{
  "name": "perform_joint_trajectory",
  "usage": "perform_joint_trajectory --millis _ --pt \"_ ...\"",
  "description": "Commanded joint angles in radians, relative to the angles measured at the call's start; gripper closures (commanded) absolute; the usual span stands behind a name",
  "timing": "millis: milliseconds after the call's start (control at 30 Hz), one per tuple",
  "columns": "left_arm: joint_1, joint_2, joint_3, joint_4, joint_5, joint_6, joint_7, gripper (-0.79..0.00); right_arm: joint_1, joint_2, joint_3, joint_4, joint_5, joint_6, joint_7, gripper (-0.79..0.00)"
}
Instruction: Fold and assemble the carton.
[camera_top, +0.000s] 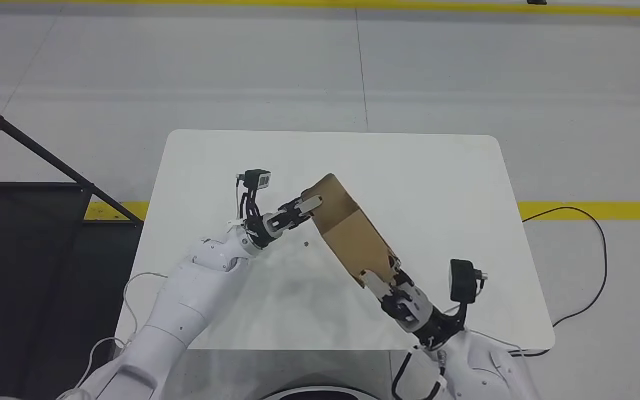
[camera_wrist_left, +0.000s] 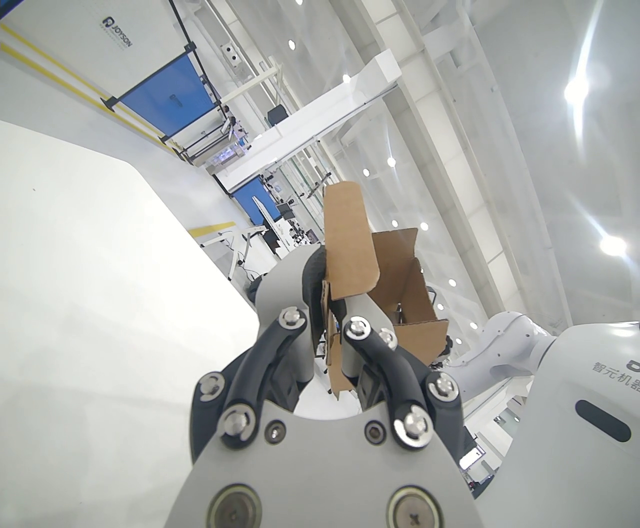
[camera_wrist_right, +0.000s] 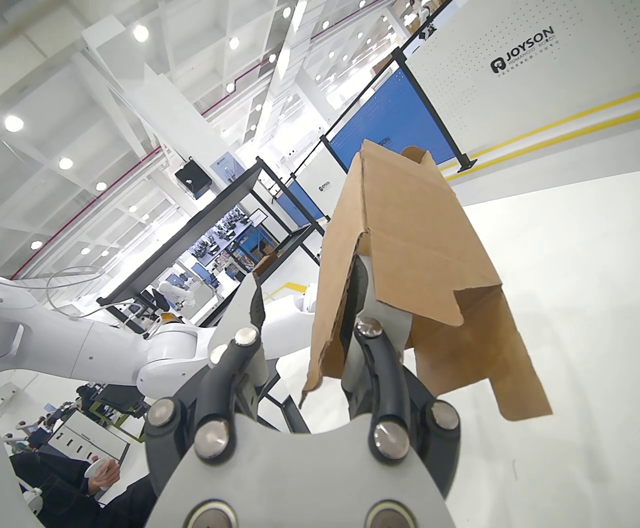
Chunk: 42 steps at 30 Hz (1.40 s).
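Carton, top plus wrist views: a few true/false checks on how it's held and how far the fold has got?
1. The carton sits between the left gripper and the right gripper, one at each end. True.
2. The carton is a flat, unopened sheet. False: it is opened into a box shape, and the left wrist view looks into its hollow inside.
3. The left gripper is shut on a cardboard edge of the carton. True.
4. All the end flaps are folded shut. False: flaps stick out loose at both ends.
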<state>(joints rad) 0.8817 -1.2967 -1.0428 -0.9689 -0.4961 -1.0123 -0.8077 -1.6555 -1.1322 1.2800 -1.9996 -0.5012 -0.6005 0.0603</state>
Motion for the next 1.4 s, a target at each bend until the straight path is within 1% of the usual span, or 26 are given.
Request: perform_joint_trajectory --millis 0,167,300,333,433,500,800,833,867,900,933,967,1000,1033,1167,1367 --pt "0.000 0.000 0.000 -0.001 0.000 0.000 0.000 0.000 -0.001 0.000 0.002 0.000 0.003 0.003 -0.001 -0.348" --pt "0.001 0.000 -0.002 -0.003 -0.003 0.000 0.000 0.000 -0.001 -0.001 0.004 0.002 0.012 0.011 0.004 -0.320" --pt "0.003 0.000 -0.005 -0.005 -0.004 0.000 0.000 0.000 0.001 -0.002 0.003 0.004 0.022 0.021 0.013 -0.234" --pt "0.003 -0.001 -0.005 -0.006 -0.004 0.000 0.000 0.000 0.002 -0.002 0.003 0.005 0.025 0.022 0.014 -0.188" --pt "0.005 -0.001 -0.007 -0.009 -0.004 0.000 0.000 0.000 0.005 -0.003 0.003 0.007 0.032 0.024 0.018 -0.095" --pt "0.005 -0.001 -0.007 -0.010 -0.004 0.000 0.000 0.000 0.006 -0.003 0.003 0.007 0.033 0.024 0.021 0.000" --pt "0.007 0.000 -0.008 -0.017 -0.005 0.000 0.000 0.000 0.005 -0.004 0.006 0.007 0.045 0.027 0.030 0.000" --pt "0.008 0.001 -0.007 -0.018 -0.006 0.000 0.000 -0.058 0.005 -0.004 0.006 0.007 0.048 0.027 0.033 0.000" --pt "0.008 0.001 -0.007 -0.019 -0.008 0.000 0.000 -0.243 0.006 -0.004 0.008 0.007 0.052 0.027 0.037 0.000" --pt "0.008 0.001 -0.007 -0.020 -0.008 0.000 0.000 -0.342 0.007 -0.004 0.010 0.007 0.057 0.028 0.041 0.000" --pt "0.008 0.002 -0.006 -0.021 -0.006 0.000 0.000 -0.480 0.008 -0.003 0.012 0.007 0.064 0.029 0.044 0.000" --pt "0.008 0.004 -0.005 -0.023 0.003 0.000 0.000 -0.637 0.009 -0.003 0.016 0.008 0.069 0.030 0.050 0.000" --pt "0.009 0.006 -0.005 -0.025 0.007 0.000 0.000 -0.757 0.009 -0.002 0.020 0.008 0.075 0.033 0.058 0.000" --pt "0.011 0.008 -0.005 -0.029 0.009 0.000 0.000 -0.785 0.010 -0.002 0.025 0.007 0.081 0.036 0.064 0.000" --pt "0.021 0.022 -0.016 -0.050 0.033 0.000 0.000 -0.785 0.009 0.002 0.055 -0.002 0.106 0.051 0.098 0.000" --pt "0.061 0.055 -0.060 -0.100 0.046 0.000 0.000 -0.785 -0.001 0.014 0.123 -0.014 0.201 0.038 0.203 0.000"
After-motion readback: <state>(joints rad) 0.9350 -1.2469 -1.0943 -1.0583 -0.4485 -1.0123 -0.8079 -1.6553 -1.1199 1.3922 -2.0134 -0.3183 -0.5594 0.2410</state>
